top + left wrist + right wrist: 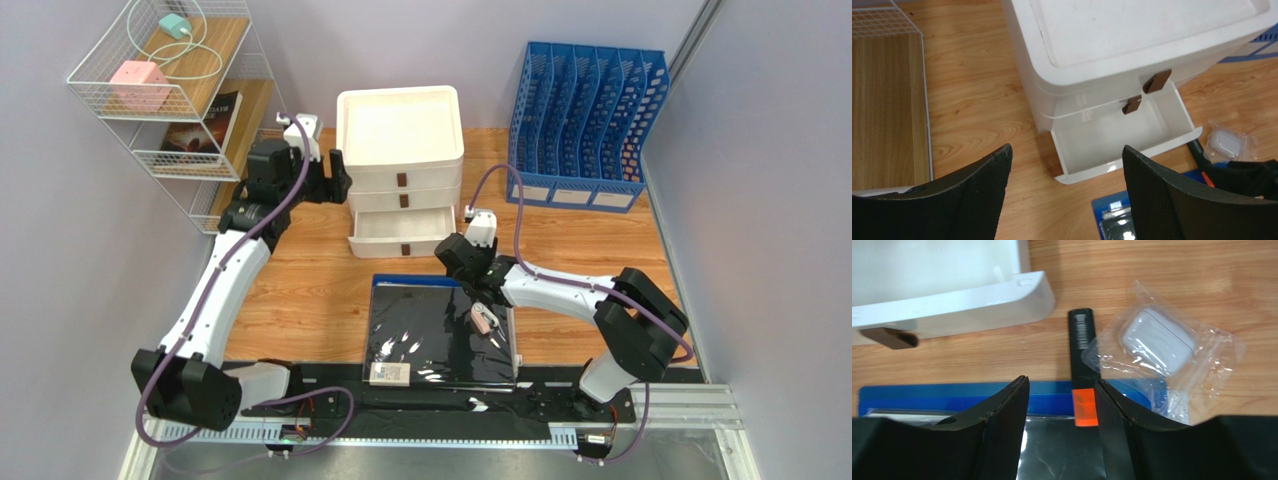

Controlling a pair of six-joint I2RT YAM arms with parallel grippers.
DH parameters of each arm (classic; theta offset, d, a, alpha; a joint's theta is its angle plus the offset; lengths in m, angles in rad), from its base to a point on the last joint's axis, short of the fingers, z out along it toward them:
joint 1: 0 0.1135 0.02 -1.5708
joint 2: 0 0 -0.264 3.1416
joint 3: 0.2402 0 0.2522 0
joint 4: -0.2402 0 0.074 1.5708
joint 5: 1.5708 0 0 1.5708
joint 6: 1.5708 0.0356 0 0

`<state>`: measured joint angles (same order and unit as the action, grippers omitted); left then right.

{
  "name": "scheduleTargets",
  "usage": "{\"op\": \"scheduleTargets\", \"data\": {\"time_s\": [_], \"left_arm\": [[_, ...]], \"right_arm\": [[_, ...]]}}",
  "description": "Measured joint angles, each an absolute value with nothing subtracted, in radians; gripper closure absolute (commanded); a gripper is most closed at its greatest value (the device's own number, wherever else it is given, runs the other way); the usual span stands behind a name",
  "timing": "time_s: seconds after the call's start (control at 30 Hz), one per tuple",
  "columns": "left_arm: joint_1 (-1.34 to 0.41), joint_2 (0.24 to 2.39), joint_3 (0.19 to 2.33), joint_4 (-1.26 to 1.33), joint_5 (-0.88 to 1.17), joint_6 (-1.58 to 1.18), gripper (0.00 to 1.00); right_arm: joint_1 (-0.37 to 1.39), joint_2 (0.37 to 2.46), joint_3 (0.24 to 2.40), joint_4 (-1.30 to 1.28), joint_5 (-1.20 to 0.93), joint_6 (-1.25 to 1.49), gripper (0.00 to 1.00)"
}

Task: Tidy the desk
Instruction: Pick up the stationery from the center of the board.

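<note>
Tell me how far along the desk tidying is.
Done: the bottom drawer stands open and empty. In hand: nothing; the left gripper and right gripper are both open, the right over the marker. Left: marker, bagged earbud case and blue folder all lie out on the desk.

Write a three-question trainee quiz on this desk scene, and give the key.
1. True or false: the bottom drawer of the white drawer unit is pulled out and empty.
2. Multiple choice: what lies right beside the bagged earbud case on the desk?
A. a black marker with an orange end
B. a pair of scissors
C. a stapler
3. Short answer: which gripper is poised over that marker?

Key: 1 true; 2 A; 3 the right gripper, its jaws apart.
</note>
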<state>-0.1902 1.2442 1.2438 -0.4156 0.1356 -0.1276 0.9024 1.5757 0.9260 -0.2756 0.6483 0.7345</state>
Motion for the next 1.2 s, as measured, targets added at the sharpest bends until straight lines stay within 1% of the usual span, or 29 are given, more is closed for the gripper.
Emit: {"op": "scheduleTargets", "data": {"time_s": [0.1, 0.23, 0.47, 0.53, 0.57, 0.6, 0.63, 0.67, 0.73, 0.77, 0.97, 1.2], "left_arm": [[-0.19, 1.165, 1.132, -0.393, 0.15, -0.109, 0.15], [-0.19, 1.122, 1.027, -0.374, 0.157, -0.093, 0.15], [-0.19, 1.121, 0.982, -0.338, 0.164, -0.08, 0.15], [-0.19, 1.121, 0.982, -0.326, 0.164, -0.08, 0.15], [-0.19, 1.122, 0.982, -0.321, 0.163, -0.08, 0.15], [-0.19, 1.122, 0.982, -0.316, 0.163, -0.08, 0.15], [-0.19, 1.122, 0.982, -0.312, 0.163, -0.08, 0.15], [-0.19, 1.122, 0.982, -0.309, 0.163, -0.08, 0.15], [-0.19, 1.122, 0.981, -0.305, 0.161, -0.08, 0.15], [-0.19, 1.122, 0.98, -0.302, 0.159, -0.079, 0.15], [-0.19, 1.123, 0.974, -0.294, 0.155, -0.079, 0.15], [-0.19, 1.132, 0.973, -0.289, 0.15, -0.079, 0.15]], "right_arm": [[0.899, 1.578, 0.902, -0.298, 0.675, 0.754, 0.46], [0.896, 1.604, 0.9, -0.303, 0.69, 0.767, 0.48], [0.895, 1.7, 0.908, -0.303, 0.691, 0.778, 0.5], [0.895, 1.728, 0.914, -0.303, 0.69, 0.782, 0.53], [0.895, 1.74, 0.917, -0.3, 0.693, 0.785, 0.57], [0.893, 1.751, 0.926, -0.296, 0.697, 0.789, 0.68], [0.893, 1.755, 0.935, -0.293, 0.697, 0.79, 0.75], [0.891, 1.763, 0.939, -0.292, 0.699, 0.789, 0.88], [0.888, 1.764, 0.941, -0.29, 0.697, 0.795, 0.97], [0.888, 1.764, 0.941, -0.291, 0.696, 0.795, 1.0], [0.888, 1.739, 0.935, -0.304, 0.69, 0.8, 1.0], [0.939, 1.531, 0.92, -0.387, 0.699, 0.799, 1.0]]}}
